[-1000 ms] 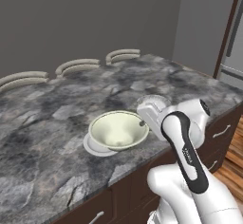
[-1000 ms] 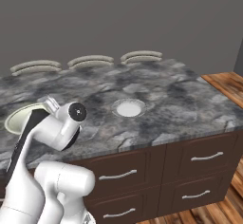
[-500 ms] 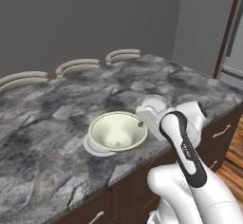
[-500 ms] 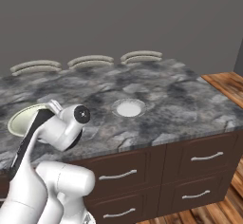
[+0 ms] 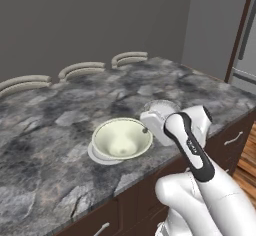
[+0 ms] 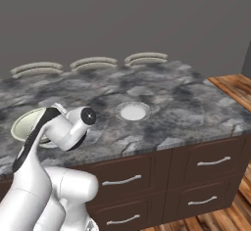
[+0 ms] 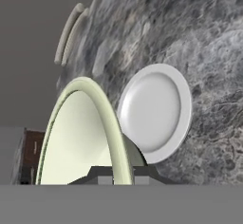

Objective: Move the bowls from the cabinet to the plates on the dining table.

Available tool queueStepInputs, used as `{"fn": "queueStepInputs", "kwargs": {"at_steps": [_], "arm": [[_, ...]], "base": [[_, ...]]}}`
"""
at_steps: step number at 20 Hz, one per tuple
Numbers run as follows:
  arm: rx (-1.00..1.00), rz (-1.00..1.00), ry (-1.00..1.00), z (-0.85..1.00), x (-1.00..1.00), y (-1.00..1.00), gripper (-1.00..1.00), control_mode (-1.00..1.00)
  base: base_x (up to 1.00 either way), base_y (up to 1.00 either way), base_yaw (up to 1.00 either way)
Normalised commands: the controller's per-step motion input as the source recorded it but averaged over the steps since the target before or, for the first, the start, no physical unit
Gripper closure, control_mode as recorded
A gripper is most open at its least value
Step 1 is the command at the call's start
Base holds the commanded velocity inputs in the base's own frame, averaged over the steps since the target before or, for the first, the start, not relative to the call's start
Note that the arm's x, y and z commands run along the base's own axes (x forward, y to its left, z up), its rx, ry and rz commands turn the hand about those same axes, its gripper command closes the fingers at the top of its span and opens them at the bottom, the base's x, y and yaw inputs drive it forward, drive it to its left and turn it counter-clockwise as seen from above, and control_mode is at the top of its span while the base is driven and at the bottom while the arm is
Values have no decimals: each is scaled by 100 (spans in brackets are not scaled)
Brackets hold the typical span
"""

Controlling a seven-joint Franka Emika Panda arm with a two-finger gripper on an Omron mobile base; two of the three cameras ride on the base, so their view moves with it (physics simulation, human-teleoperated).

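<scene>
Cream-white bowl (image 7: 78, 137) rim is pinched in the gripper (image 7: 122, 171) over 1 plate (image 5: 96, 154) — best lowered level, centred on it, then released onto the worktop (image 5: 60, 130).

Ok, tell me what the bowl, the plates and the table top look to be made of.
Bowl: looks like glazed ceramic, with a smooth cream inside, a soft sheen and a pale green rim. Plates, one under the bowl and one bare: white with a matt look, the bare one with a speckled, clear-looking rim, probably ceramic, though plastic is possible. Table top: grey veined pattern with dull gloss, so polished stone or marble-look.
</scene>
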Motion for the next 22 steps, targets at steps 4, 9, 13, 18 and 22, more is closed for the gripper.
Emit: {"fn": "queueStepInputs", "kwargs": {"at_steps": [4, 9, 13, 18, 22], "arm": [[0, 3, -1, -43, 18, 10, 100, -100], [0, 4, -5, -43, 15, 8, 100, -100], [0, 4, -7, -42, 17, 7, 100, -100], [1, 3, -7, -35, 25, 10, 100, -100], [7, 2, -3, -26, 32, 8, 100, -100]], "base": [[0, 0, 0], [0, 0, 0], [0, 0, 0], [0, 0, 0], [0, 0, 0]]}}
